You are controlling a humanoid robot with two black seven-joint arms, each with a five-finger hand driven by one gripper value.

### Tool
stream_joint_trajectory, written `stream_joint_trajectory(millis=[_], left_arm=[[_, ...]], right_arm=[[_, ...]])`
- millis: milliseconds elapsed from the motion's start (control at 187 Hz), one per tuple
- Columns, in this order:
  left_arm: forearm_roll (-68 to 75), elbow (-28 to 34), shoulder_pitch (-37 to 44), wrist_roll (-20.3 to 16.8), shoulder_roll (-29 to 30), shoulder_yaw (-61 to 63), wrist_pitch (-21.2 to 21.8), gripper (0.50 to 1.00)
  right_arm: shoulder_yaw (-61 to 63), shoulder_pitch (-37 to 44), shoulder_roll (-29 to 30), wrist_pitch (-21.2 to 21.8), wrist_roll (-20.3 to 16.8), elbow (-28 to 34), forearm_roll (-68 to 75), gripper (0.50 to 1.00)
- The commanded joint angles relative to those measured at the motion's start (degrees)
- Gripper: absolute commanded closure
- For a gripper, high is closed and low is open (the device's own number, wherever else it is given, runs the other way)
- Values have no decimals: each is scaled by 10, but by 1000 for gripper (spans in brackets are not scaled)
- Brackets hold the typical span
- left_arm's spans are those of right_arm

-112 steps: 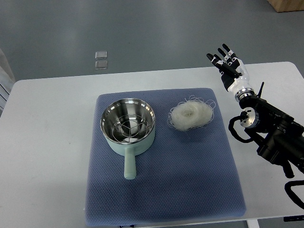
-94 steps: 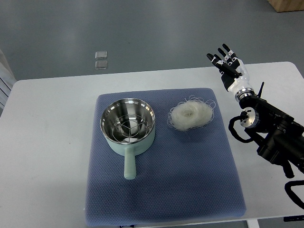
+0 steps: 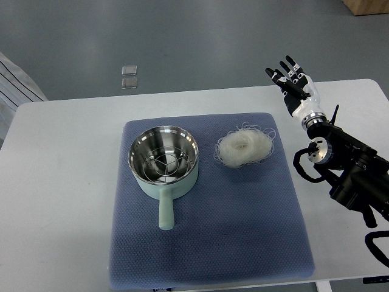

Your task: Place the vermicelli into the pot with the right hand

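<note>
A mat [image 3: 206, 243] is lying at the frame's centre on the table [image 3: 61, 182]. On it, the pot [image 3: 163, 159] is sitting centre-left, handle pointing toward the bottom edge, and the vermicelli [image 3: 244, 146] is lying just right of it. The right hand [image 3: 295, 85] is hovering at upper right, beyond the mat.

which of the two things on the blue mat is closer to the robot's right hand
The vermicelli, the loose white nest on the mat's right half. The mint-green pot sits further left. The open right hand hovers off the mat's far right corner.
</note>
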Motion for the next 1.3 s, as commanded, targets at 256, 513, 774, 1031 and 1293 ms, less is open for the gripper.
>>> stream_joint_trajectory(millis=[256,513,774,1031,1293], left_arm=[[0,0,1,0,0,0,0,500],[0,0,1,0,0,0,0,500],[0,0,0,0,0,0,0,500],[0,0,0,0,0,0,0,500],[0,0,0,0,0,0,0,500]], right_arm=[[0,0,0,0,0,0,0,570],[-1,1,-1,-1,-1,-1,0,570],[-1,5,0,-1,-1,0,0,570],[-1,5,-1,-1,-1,2,-1,570],[-13,24,-28,-1,-1,16,-59,570]])
